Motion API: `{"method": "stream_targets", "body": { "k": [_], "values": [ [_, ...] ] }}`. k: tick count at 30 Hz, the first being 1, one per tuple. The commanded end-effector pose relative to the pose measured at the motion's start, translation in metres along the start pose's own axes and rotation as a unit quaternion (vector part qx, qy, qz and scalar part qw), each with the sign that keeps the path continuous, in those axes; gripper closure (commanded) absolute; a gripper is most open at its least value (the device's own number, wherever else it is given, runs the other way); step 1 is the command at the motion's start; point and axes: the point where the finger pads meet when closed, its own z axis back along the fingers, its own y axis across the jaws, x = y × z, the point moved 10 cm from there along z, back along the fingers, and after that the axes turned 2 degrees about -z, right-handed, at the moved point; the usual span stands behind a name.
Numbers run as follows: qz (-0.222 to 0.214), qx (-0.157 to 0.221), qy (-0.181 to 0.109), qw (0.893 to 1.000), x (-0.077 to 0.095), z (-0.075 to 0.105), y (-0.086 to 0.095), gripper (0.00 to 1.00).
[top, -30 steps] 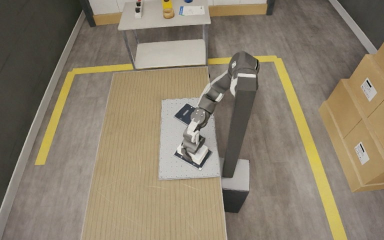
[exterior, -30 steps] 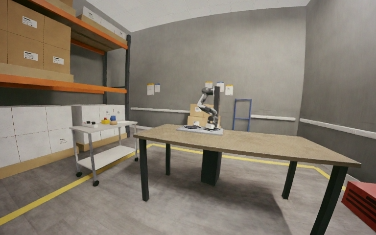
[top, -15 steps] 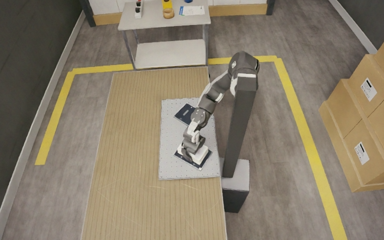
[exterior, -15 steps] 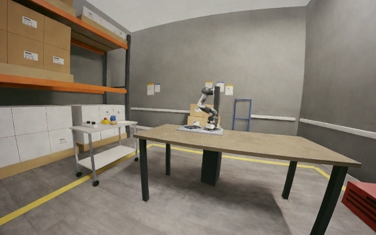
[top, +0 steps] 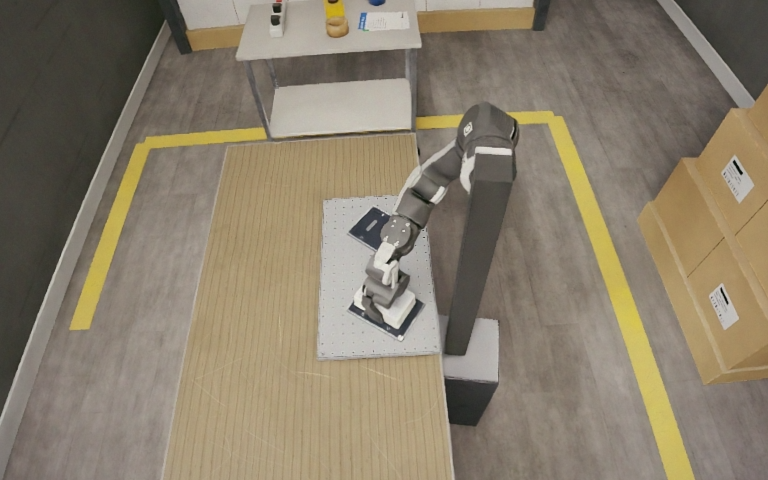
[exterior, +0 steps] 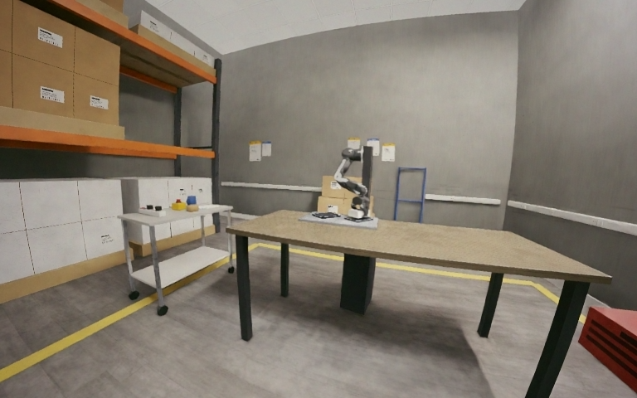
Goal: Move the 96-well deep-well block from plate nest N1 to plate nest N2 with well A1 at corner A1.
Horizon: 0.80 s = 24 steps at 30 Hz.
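The white deep-well block (top: pixel 393 306) sits in a dark blue plate nest (top: pixel 385 324) near the front of the grey perforated baseplate. My gripper (top: pixel 380 298) comes down on the block from above and is shut on it. The second dark blue nest (top: pixel 367 224) lies empty at the far end of the baseplate, partly hidden by my arm. In the side view the gripper (exterior: pixel 359 211) stands low over the block (exterior: pixel 357 214), and the empty nest (exterior: pixel 324 215) lies to its left. The block's cut-off corner is too small to make out.
The arm's dark column (top: pixel 481 249) stands at the table's right edge beside the baseplate. A white cart (top: pixel 331 62) with small items stands beyond the table's far end. Cardboard boxes (top: pixel 719 237) are stacked at the right.
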Motion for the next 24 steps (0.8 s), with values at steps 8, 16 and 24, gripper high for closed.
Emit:
{"method": "stream_targets", "body": {
  "k": [8,16,24],
  "values": [
    [0.001,0.001,0.002,1.000,-0.0025,0.0006,0.0003,1.00],
    [0.001,0.001,0.002,1.000,-0.0025,0.0006,0.0003,1.00],
    [0.001,0.001,0.001,1.000,-0.0008,0.0020,0.0012,1.00]
  ]
}}
